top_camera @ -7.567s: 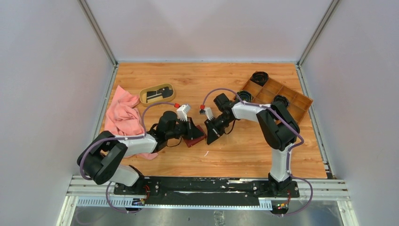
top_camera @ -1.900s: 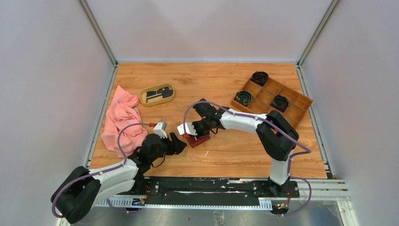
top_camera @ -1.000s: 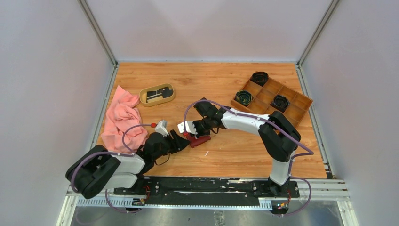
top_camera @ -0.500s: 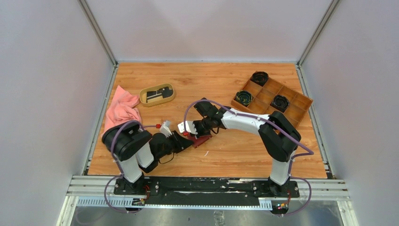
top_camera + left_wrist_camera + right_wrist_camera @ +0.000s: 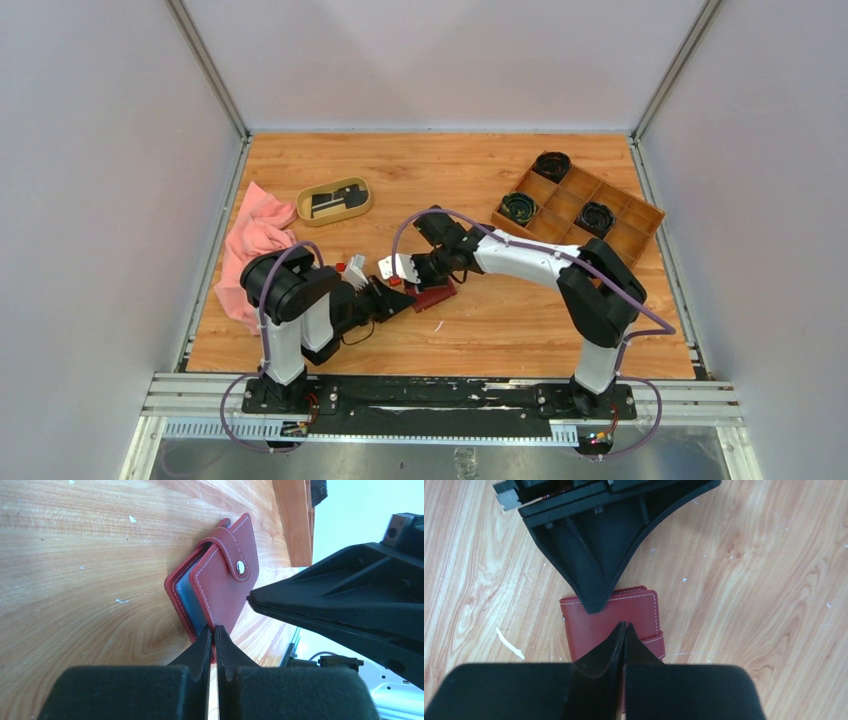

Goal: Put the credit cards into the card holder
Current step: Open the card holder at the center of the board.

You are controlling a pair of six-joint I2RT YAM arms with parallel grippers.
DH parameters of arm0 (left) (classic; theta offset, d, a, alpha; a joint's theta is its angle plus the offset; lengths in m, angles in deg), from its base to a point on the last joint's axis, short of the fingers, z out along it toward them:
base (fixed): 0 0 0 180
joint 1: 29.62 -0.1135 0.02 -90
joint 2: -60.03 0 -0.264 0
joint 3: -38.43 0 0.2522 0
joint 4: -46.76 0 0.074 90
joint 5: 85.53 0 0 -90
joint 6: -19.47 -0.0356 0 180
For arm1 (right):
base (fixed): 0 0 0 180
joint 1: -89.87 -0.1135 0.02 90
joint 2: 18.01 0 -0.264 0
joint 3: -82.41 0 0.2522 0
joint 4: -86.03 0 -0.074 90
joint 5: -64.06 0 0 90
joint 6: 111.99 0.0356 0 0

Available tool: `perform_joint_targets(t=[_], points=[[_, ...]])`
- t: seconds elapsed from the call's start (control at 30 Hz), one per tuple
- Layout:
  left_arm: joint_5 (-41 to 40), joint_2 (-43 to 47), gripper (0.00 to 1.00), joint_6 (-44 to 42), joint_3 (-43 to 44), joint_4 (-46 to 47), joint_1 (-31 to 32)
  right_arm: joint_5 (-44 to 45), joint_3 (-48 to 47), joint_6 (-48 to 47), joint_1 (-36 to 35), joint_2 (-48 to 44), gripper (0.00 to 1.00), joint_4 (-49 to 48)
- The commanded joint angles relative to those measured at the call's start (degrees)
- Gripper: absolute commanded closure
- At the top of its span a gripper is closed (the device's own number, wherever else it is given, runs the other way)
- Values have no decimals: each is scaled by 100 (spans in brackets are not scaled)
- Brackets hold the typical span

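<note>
The dark red card holder (image 5: 434, 296) lies mid-table with its snap tab fastened, the cover slightly ajar over grey-blue pockets (image 5: 192, 587). My left gripper (image 5: 397, 301) is shut, its tips (image 5: 214, 629) pinching the near edge of the holder's top cover. My right gripper (image 5: 424, 281) is shut and empty, its tips (image 5: 624, 626) hovering above the holder's cover (image 5: 599, 625). The credit cards (image 5: 335, 199), black and pale, lie in the oval tan dish (image 5: 305, 203) at the back left, away from both grippers.
A pink cloth (image 5: 250, 245) lies at the left edge beside my left arm. A brown wooden compartment tray (image 5: 625, 232) with several dark round objects stands at the back right. A small white fleck (image 5: 437, 326) lies just in front of the holder.
My left arm folded up over its base and its gripper lowered onto the card holder's edge. The right gripper rose and moved left and back over the holder, which shifted slightly right.
</note>
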Motion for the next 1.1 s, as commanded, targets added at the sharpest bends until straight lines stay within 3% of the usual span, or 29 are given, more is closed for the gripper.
perform_joint_targets(t=[0.0,0.07,0.17,0.43,0.83,1.07], points=[[-136,-553,100,-316,-31,-32,-30,-86,-22,-39,58,-356,93,302],[-133,-555,100,-323,-21,-40,-30,22,90,-360,39,-414,80,406],[-129,-518,100,-343,-25,-46,-35,401,294,-764,19,-433,69,339],[-60,-598,100,-375,5,-47,-30,933,429,-1087,32,-303,60,224],[8,-639,100,-390,20,-47,-33,1162,353,-992,32,45,72,111],[32,-700,100,-459,30,-46,-26,1290,336,-935,32,26,95,11]])
